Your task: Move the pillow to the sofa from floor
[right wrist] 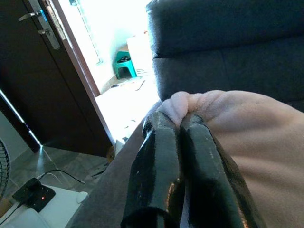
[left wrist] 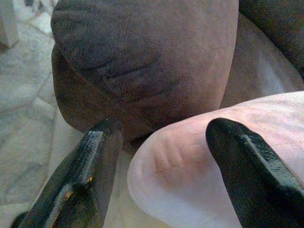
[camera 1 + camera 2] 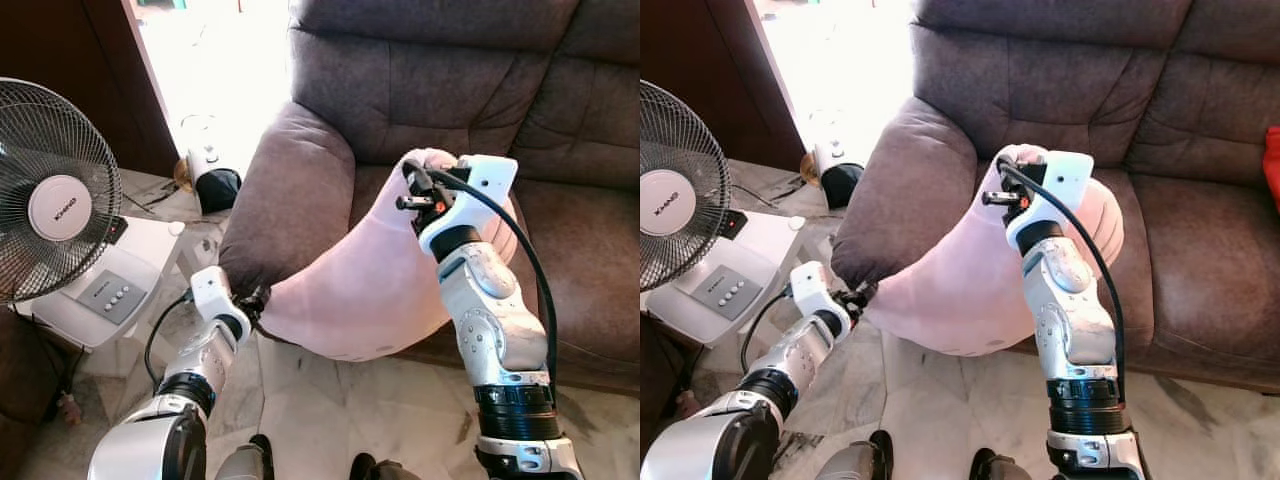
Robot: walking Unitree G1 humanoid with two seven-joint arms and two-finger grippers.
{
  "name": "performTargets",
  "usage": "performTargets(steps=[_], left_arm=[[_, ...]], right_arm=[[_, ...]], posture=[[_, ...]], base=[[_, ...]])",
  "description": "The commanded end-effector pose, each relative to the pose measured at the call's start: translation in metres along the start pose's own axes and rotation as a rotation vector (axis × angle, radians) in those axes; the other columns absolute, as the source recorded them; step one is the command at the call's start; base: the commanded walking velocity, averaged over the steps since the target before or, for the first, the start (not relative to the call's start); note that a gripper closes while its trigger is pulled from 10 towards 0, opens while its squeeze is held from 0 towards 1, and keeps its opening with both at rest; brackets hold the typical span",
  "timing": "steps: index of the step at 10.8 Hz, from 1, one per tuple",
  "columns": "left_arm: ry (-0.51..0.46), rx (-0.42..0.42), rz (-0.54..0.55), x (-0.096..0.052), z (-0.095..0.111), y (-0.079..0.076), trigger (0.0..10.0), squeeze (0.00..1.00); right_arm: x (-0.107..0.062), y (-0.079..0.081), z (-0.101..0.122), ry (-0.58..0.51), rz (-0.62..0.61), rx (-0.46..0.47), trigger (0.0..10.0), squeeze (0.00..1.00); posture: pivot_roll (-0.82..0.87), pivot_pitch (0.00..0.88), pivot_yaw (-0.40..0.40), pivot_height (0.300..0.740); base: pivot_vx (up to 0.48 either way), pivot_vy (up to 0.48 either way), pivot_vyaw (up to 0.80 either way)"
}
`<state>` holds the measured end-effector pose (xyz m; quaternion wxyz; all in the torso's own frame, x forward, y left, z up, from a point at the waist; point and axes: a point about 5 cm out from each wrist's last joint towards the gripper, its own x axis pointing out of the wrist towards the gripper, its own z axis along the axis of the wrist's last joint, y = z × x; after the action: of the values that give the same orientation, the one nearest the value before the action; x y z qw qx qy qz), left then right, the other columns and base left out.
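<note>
1. Right gripper (image 1: 183,121) is pressed closed on a puckered tuft of fabric at the upper corner of the pink pillow (image 3: 370,285), with the cloth bunched between the black fingers.
2. Left gripper (image 2: 156,142) has its fingers spread wide around the pillow's lower rounded end; whether either pad actually touches the fabric is hard to say from the wrist view, so I take it as not yet gripping.
3. Between the two arms, the pillow hangs off the floor (image 3: 340,410), slanting from low beside the sofa armrest (image 3: 290,190) up to the front edge of the sofa (image 3: 560,230) seat, which its upper part seems to overlap.
4. It looks soft, light and floppy: it sags and wrinkles where pinched, so a corner hold gathers cloth rather than stuffing and may slip.
5. Taking a deeper bite at the lower end would likely steady it.
6. Off to the left, a fan (image 3: 55,190) stands well apart.
</note>
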<state>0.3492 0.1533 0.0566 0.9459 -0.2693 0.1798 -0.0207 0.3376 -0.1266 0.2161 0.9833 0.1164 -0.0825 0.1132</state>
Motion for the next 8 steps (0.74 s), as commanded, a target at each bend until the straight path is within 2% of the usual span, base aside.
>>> performTargets(steps=[1,2,4,6,8], left_arm=[[0.026,-0.054,-0.002,0.000,-0.006,-0.001,10.0,0.00],[0.015,-0.090,-0.012,0.001,-0.005,-0.002,10.0,0.00],[0.031,-0.269,0.017,0.000,-0.008,0.002,10.0,0.00],[0.056,-0.369,0.044,-0.001,-0.011,0.005,10.0,0.00],[0.097,-0.451,0.031,-0.001,-0.018,0.000,10.0,0.00]], right_arm=[[0.002,0.011,0.028,-0.120,0.052,-0.004,10.0,0.00],[0.001,0.010,0.028,-0.120,0.051,-0.005,10.0,0.00],[0.000,0.009,0.029,-0.118,0.048,-0.007,10.0,0.00],[-0.002,0.009,0.028,-0.113,0.047,-0.007,10.0,0.00],[-0.003,0.009,0.028,-0.112,0.045,-0.006,10.0,0.00]], posture=[[0.06,0.158,-0.047,0.740],[0.06,0.161,-0.047,0.740],[0.06,0.168,-0.050,0.740],[0.06,0.172,-0.051,0.740],[0.05,0.176,-0.050,0.740]], base=[[0.000,0.000,0.00],[0.000,0.000,0.00],[0.000,0.000,0.00],[0.000,0.000,0.00],[0.000,0.000,0.00]])
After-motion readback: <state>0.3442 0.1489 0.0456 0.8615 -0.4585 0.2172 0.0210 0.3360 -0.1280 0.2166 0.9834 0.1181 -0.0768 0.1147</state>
